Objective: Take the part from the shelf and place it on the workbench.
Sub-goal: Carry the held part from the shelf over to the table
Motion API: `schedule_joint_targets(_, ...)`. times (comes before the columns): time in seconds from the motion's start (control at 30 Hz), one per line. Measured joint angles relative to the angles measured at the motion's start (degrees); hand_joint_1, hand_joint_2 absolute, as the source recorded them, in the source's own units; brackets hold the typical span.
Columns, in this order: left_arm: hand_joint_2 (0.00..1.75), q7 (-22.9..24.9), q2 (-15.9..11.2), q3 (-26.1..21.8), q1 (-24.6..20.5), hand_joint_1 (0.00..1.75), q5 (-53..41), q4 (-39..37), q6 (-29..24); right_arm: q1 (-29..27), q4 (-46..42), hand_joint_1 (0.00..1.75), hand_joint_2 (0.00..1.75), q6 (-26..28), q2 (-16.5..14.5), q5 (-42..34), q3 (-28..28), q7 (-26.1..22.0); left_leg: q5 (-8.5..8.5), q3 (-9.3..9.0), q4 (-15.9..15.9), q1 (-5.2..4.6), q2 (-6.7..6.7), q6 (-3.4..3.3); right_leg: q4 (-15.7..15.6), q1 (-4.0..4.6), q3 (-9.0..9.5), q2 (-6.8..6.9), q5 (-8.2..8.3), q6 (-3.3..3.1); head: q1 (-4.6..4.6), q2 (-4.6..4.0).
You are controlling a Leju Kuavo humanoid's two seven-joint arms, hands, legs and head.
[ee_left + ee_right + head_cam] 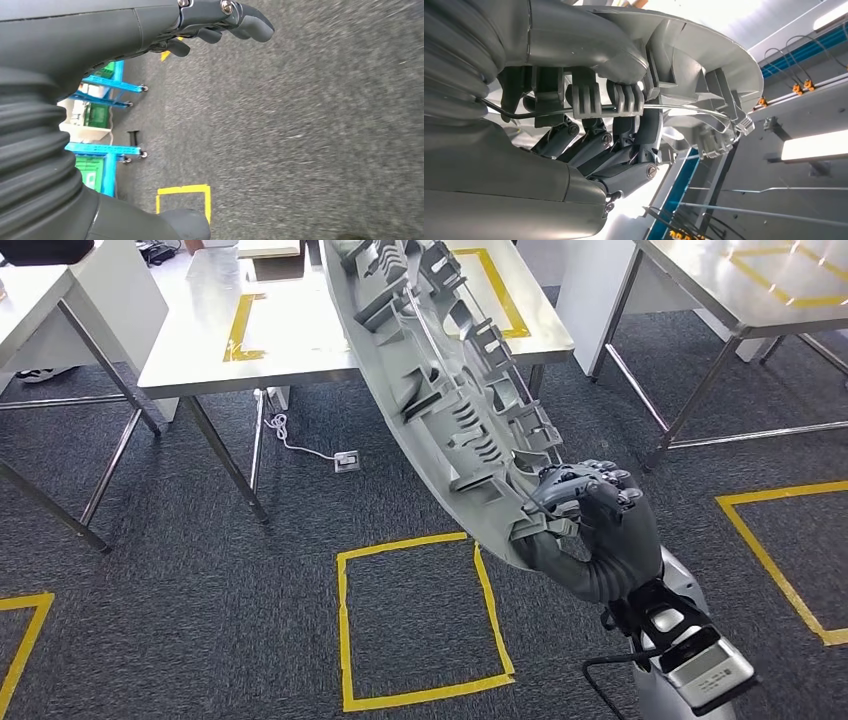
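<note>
While the head view looks down on grey carpet, the right hand [590,515] grips the near end of the part [450,380], a long curved grey plastic piece with ribs and clips on its inner face. The part slants up and away, its far end over the bench [300,340], a pale top marked with yellow tape. A yellow tape square [420,625] lies on the floor just below the part.

From the left wrist, the left hand [220,22] hangs over the carpet holding nothing, fingers loosely curled and apart. Blue racks [107,120] stand beyond it.

From the right wrist, dark fingers [599,145] wrap the part's [704,55] ribbed edge beside a thin wire.
</note>
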State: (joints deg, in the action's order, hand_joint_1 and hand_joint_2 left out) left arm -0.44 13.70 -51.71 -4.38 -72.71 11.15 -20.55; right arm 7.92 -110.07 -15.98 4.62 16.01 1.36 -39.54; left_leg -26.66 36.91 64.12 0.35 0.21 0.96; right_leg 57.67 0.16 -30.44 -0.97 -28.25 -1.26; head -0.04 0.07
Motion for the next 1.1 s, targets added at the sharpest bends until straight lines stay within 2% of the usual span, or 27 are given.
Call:
schedule_joint_targets(0.03, 1.75, -0.1, 0.0, 0.0, 0.0, 0.0, 0.0, 0.0, 0.0, 0.0, 0.0, 1.75, 1.75, 0.1, 0.0, -0.1, 0.0, 0.0, 1.13, -1.22, -3.0, -0.01, -0.04, -0.28, 0.1, 0.12, 0.26, -0.07, -0.46, 0.29, 0.01, 0.0)
schedule_joint_targets(0.07, 1.75, -0.1, 0.0, 0.0, -0.1, 0.0, 0.0, 0.0, 0.0, 0.0, 0.0, 1.75, 1.75, 0.2, 0.0, -0.1, 0.0, 0.0, 1.39, -1.93, -4.6, -0.06, -0.09, -0.62, 0.1, 0.23, 0.38, -0.11, -0.83, 0.6, 0.02, 0.0)
schedule_joint_targets(0.17, 1.75, 0.0, 0.0, 0.0, -0.2, 0.0, -0.2, 0.0, 0.0, 0.1, 0.0, 1.75, 1.75, 0.3, 0.0, -0.3, 0.0, 0.0, 0.76, -2.38, -5.1, -0.13, -0.18, -1.74, 0.3, 0.15, 0.6, -0.08, -1.56, 1.56, 0.06, 0.0)
schedule_joint_targets(0.2, 1.75, 0.0, 0.0, 0.0, -0.2, 0.0, -0.2, 0.0, 0.0, 0.2, 0.0, 1.75, 1.75, 0.4, 0.1, -0.4, 0.0, 0.0, 0.63, -2.62, -5.2, -0.05, -0.18, -2.09, 1.1, 0.07, 0.35, 0.04, -2.08, 1.93, 0.12, 0.0)
schedule_joint_targets(0.23, 1.75, 0.0, 0.0, 0.0, -0.2, 0.0, -0.2, 0.0, 0.0, 0.2, 0.0, 1.75, 1.75, 0.5, 0.1, -0.5, 0.0, 0.0, 0.51, -2.88, -5.3, 0.08, -0.18, -2.41, 3.1, -0.04, -0.56, 0.17, -3.01, 2.28, 0.19, 0.0)
schedule_joint_targets(0.27, 1.75, 0.0, 0.0, 0.0, -0.2, 0.0, -0.2, 0.0, 0.0, 0.2, 0.0, 1.75, 1.75, 0.6, 0.2, -0.6, 0.0, 0.0, 0.33, -3.08, -5.4, 0.15, -0.18, -2.64, 6.2, -0.19, -2.26, 0.31, -4.25, 2.6, 0.26, 0.0)
schedule_joint_targets(0.33, 1.75, -0.1, 0.0, 0.0, -0.2, 0.0, -0.3, 0.0, 0.0, 0.1, 0.0, 1.75, 1.75, 0.9, 0.3, -0.7, 0.0, 0.0, -0.15, -3.39, -5.3, 0.16, -0.17, -2.85, 13.8, -0.44, -7.17, 0.46, -6.54, 3.07, 0.33, 0.0)
schedule_joint_targets(0.37, 1.75, -0.1, 0.0, 0.0, -0.2, 0.0, -0.3, 0.0, 0.0, 0.0, 0.0, 1.75, 1.75, 1.0, 0.4, -0.8, 0.0, 0.0, -0.42, -3.61, -5.3, 0.16, -0.18, -2.84, 16.2, -0.55, -9.14, 0.5, -6.53, 3.18, 0.33, 0.0)
schedule_joint_targets(0.4, 1.75, -0.1, 0.0, 0.0, -0.1, 0.0, -0.3, 0.0, 0.0, 0.0, 0.0, 1.75, 1.75, 1.2, 0.5, -0.9, 0.0, 0.0, -0.75, -3.95, -5.3, 0.16, -0.2, -2.78, 16.4, -0.62, -10.13, 0.55, -5.37, 3.2, 0.33, 0.0)
schedule_joint_targets(0.43, 1.75, 0.0, 0.0, 0.0, -0.1, 0.0, -0.3, 0.0, 0.0, 0.0, 0.1, 1.75, 1.75, 1.4, 0.6, -1.0, 0.0, 0.0, -1.11, -4.43, -5.3, 0.16, -0.23, -2.69, 14.4, -0.66, -9.9, 0.61, -3.15, 3.11, 0.34, 0.0)
schedule_joint_targets(0.5, 1.75, 0.0, 0.0, 0.0, 0.0, 0.0, -0.3, 0.0, 0.0, 0.0, 0.1, 1.75, 1.75, 1.5, 0.8, -1.1, 0.1, 0.0, -1.9, -5.39, -5.3, 0.13, -0.28, -2.36, 6.6, -0.58, -7.15, 0.87, 1.84, 2.63, 0.33, 0.0)
schedule_joint_targets(0.53, 1.75, 0.0, 0.0, 0.0, -0.1, 0.0, -0.3, 0.0, 0.0, 0.0, 0.1, 1.75, 1.75, 1.6, 0.9, -1.1, 0.1, 0.0, -2.29, -5.76, -5.3, 0.06, -0.32, -2.09, 3.3, -0.42, -5.77, 0.99, 3.15, 2.31, 0.33, 0.0)
schedule_joint_targets(0.57, 1.75, 0.0, 0.0, 0.0, -0.1, 0.0, -0.3, 0.0, 0.0, 0.0, 0.1, 1.75, 1.75, 1.7, 1.0, -1.2, 0.1, 0.0, -2.61, -5.96, -5.3, 0.0, -0.32, -1.78, 1.4, -0.23, -4.92, 1.08, 3.57, 2.01, 0.31, 0.0)
schedule_joint_targets(0.63, 1.75, 0.0, 0.0, 0.0, -0.2, 0.0, -0.4, 0.0, 0.0, 0.1, 0.0, 1.75, 1.75, 1.8, 1.1, -1.2, 0.1, 0.0, -3.07, -6.24, -5.6, -0.02, -0.23, -1.06, 0.5, 0.09, -4.41, 0.97, 2.95, 1.42, 0.29, 0.0)
schedule_joint_targets(0.7, 1.75, 0.0, 0.0, 0.0, -0.2, 0.0, -0.4, 0.0, 0.0, 0.0, 0.0, 1.75, 1.75, 2.1, 1.2, -1.2, 0.1, 0.0, -3.62, -6.42, -5.2, 0.04, -0.09, -0.4, 0.1, -0.18, -3.72, 0.79, 2.77, 0.78, 0.23, 0.0)
schedule_joint_targets(0.73, 1.75, 0.0, 0.0, 0.0, -0.3, 0.0, -0.4, 0.0, 0.0, 0.0, 0.0, 1.75, 1.75, 2.2, 1.2, -1.2, 0.1, 0.0, -4.42, -5.86, -3.6, 0.03, -0.1, -0.13, -0.2, -0.35, -3.24, 0.78, 2.65, 0.42, 0.17, 0.0)
schedule_joint_targets(0.77, 1.75, 0.0, 0.0, 0.0, -0.3, 0.0, -0.4, 0.0, 0.0, 0.0, 0.0, 1.75, 1.75, 2.2, 1.2, -1.2, 0.1, 0.0, -5.7, -4.43, -0.7, 0.04, -0.14, 0.06, -0.4, -0.49, -2.74, 0.81, 2.46, 0.11, 0.09, 0.0)
schedule_joint_targets(0.83, 1.75, -0.1, 0.0, 0.0, -0.3, 0.0, -0.5, 0.0, 0.0, -0.1, 0.0, 1.75, 1.75, 2.3, 1.2, -1.3, 0.1, 0.0, -8.49, 0.29, 7.1, 0.05, -0.2, 0.3, -0.4, -0.43, -2.07, 0.83, 1.81, -0.29, 0.03, 0.0)
schedule_joint_targets(0.87, 1.75, -0.1, 0.0, 0.0, -0.2, 0.0, -0.5, 0.0, 0.0, -0.1, 0.0, 1.75, 1.75, 2.4, 1.2, -1.2, 0.1, 0.0, -8.87, 2.43, 10.0, 0.06, -0.2, 0.37, -0.3, -0.41, -1.73, 0.76, 1.45, -0.33, 0.03, 0.0)
schedule_joint_targets(0.9, 1.75, -0.1, 0.0, 0.0, -0.1, 0.0, -0.5, -0.1, 0.0, -0.1, 0.0, 1.75, 1.75, 2.4, 1.2, -1.2, 0.1, 0.0, -7.98, 3.63, 10.8, 0.06, -0.2, 0.4, -0.3, -0.4, -1.31, 0.65, 1.05, -0.3, 0.03, 0.0)
schedule_joint_targets(0.93, 1.75, -0.1, 0.0, 0.0, 0.0, 0.0, -0.5, -0.1, 0.0, -0.1, 0.0, 1.75, 1.75, 2.4, 1.2, -1.2, 0.1, 0.0, -5.91, 3.71, 9.4, 0.06, -0.2, 0.36, -0.2, -0.41, -0.77, 0.54, 0.58, -0.23, 0.02, 0.0)
schedule_joint_targets(1.0, 1.75, 0.0, 0.0, 0.0, 0.1, 0.0, -0.5, -0.1, 0.0, -0.2, 0.0, 1.75, 1.75, 2.4, 1.2, -1.2, 0.1, 0.0, -0.54, 1.32, 1.8, 0.05, -0.19, 0.11, -0.1, -0.41, 0.45, 0.4, -0.51, 0.1, 0.03, 0.0)
schedule_joint_targets(1.03, 1.75, -0.1, 0.0, 0.0, 0.1, 0.0, -0.5, -0.1, 0.0, -0.1, 0.0, 1.75, 1.75, 2.4, 1.2, -1.2, 0.1, 0.0, 1.05, -0.11, -1.6, 0.03, -0.19, -0.14, 0.0, -0.31, 0.86, 0.35, -1.09, 0.36, 0.0, 0.0)
schedule_joint_targets(1.07, 1.75, -0.2, 0.0, 0.0, 0.0, 0.0, -0.5, -0.1, 0.0, -0.1, 0.0, 1.75, 1.75, 2.4, 1.2, -1.2, 0.1, 0.0, 1.74, -1.08, -3.8, -0.01, -0.21, -0.44, 0.1, -0.2, 1.08, 0.32, -1.55, 0.64, 0.03, 0.0)
schedule_joint_targets(1.1, 1.75, -0.4, 0.0, 0.0, 0.0, 0.0, -0.5, -0.1, 0.1, -0.1, 0.0, 1.75, 1.75, 2.4, 1.2, -1.2, 0.1, 0.0, 1.54, -1.5, -4.6, -0.1, -0.24, -0.8, 0.1, -0.1, 1.13, 0.29, -1.88, 0.95, 0.06, 0.0)
